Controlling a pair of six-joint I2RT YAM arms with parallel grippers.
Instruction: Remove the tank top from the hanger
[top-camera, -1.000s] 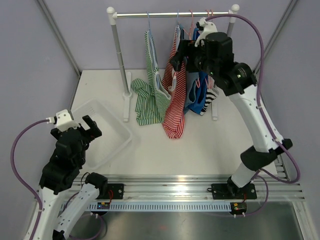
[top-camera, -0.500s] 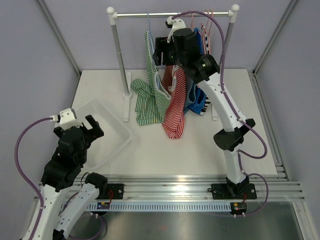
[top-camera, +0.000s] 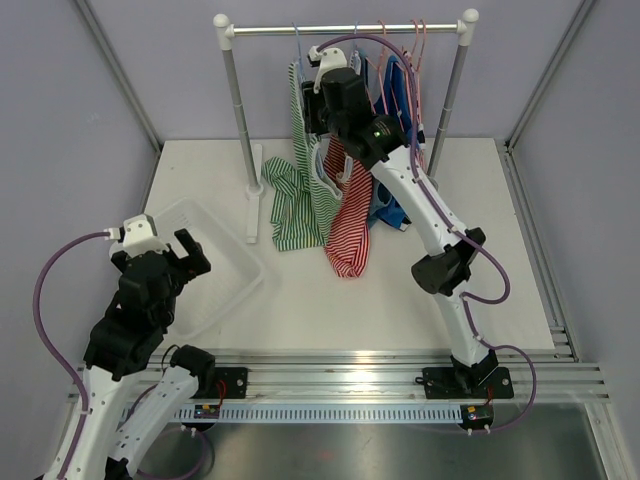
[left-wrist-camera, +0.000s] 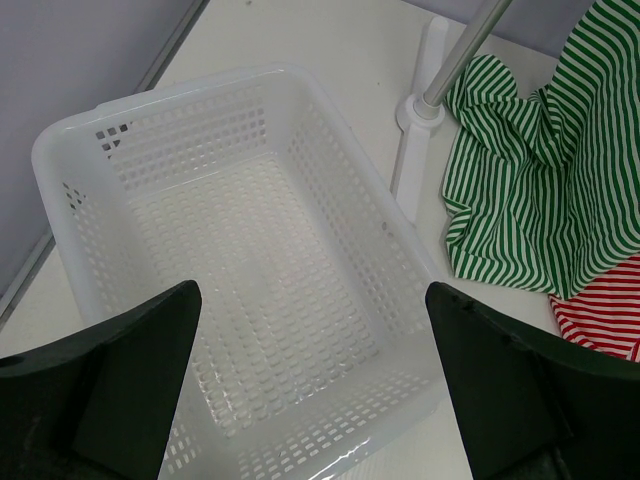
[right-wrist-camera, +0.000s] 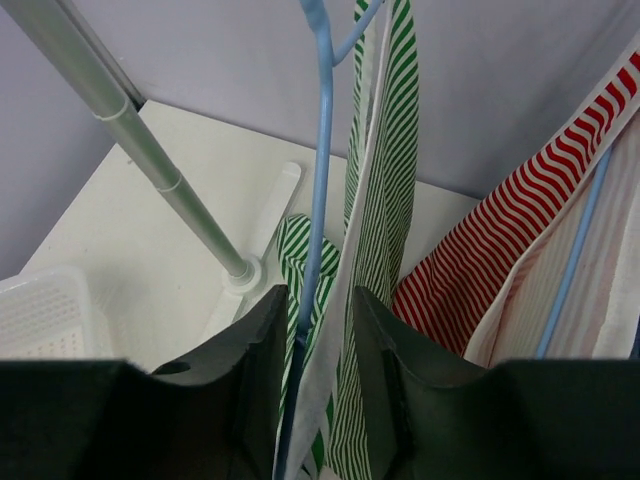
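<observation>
Two pincers, two roles: right pincer (right-wrist-camera: 318, 310) up at the rail (top-camera: 350, 29) along the tabletop's (top-camera: 500, 250) far edge, set narrow on either side of the blue hanger (right-wrist-camera: 320, 150) and the green-striped tank top (right-wrist-camera: 385, 200) hung on it, probably to work a strap free; actual pinch impossible to tell. Left pincer (left-wrist-camera: 312, 295) spread wide over the white basket (left-wrist-camera: 70, 140) at the near left corner, likely ready to receive.

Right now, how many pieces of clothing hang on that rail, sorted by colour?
Green-and-white striped top: 1
Red-and-white striped top: 1
Blue garments: 2
Black-and-white striped garment: 1
Total: 5 that show. The right arm covers part of the rail, so more may hang behind it.
</observation>
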